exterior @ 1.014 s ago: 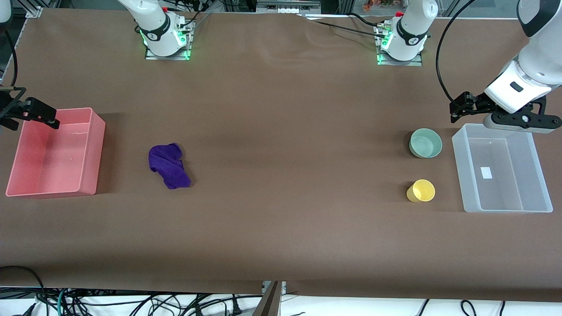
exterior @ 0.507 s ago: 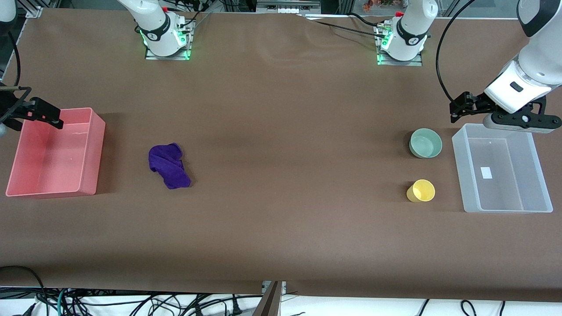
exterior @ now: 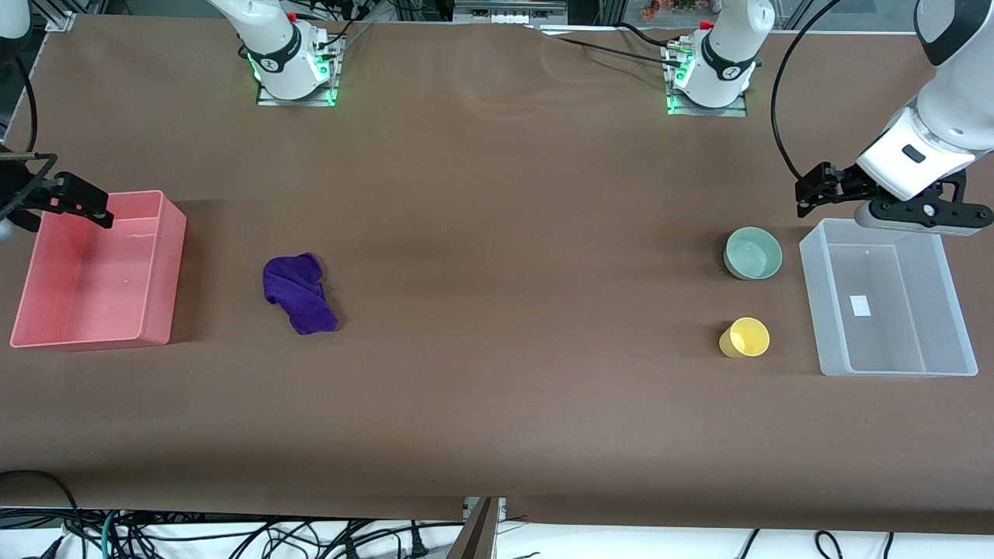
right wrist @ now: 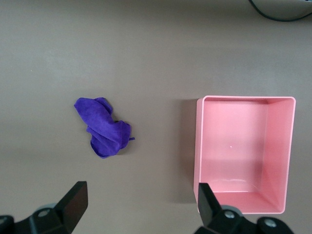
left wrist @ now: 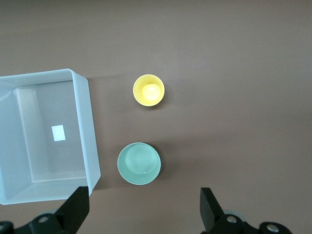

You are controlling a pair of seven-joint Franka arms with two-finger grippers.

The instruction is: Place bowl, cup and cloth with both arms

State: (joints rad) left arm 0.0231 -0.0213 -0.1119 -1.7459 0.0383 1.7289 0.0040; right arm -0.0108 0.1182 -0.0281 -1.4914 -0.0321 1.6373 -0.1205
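A small round mint-green bowl sat upright on the brown table, toward the left arm's end. A small bright yellow plastic cup stood near it, a bit closer to the front camera. The two did not touch. Just beside them, at the table's very end on that side, sat a clear plastic box with a white label on its floor. The bowl was just beside the box's wall, with a thin strip of table between them.

The left gripper hung in the air over the table, next to the clear box's corner and close to the bowl. In the left wrist view its two black fingers stood wide apart, holding nothing, with the bowl and the cup on the table below.

A soft, fuzzy, deep-purple cloth lay crumpled on the table toward the right arm's end. A pink plastic box sat at that end, well apart from the cloth.

The right gripper hung over the pink box's edge. In the right wrist view its fingers were spread wide, holding nothing, above the cloth and the pink box.
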